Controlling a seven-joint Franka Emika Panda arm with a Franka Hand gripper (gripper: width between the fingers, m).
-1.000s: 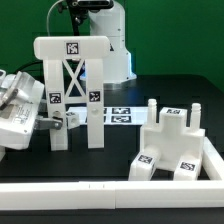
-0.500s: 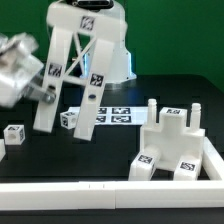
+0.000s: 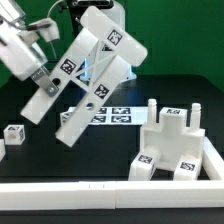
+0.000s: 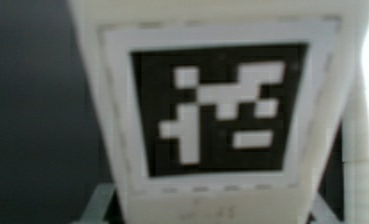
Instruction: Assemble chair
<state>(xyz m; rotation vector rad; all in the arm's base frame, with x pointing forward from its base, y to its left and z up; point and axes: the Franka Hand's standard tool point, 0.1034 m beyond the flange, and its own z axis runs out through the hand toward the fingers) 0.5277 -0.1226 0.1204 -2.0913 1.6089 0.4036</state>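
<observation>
Above table [image 3: 60,160], end effector [image 3: 42,80] grasping tilted chair frame [image 3: 82,48] by one leg.

White chair part [image 4: 207,30] close up, blurred black-and-white tag [image 4: 220,110] filling its face

White X-braced plastic chair frame [image 3: 98,88]: smooth, matt. Black-white tags [image 4: 216,100]: flat matt print. Chunky white plastic seat block [image 3: 175,140], right: same finish. Black tabletop [image 3: 95,155]: matt, smooth.
</observation>
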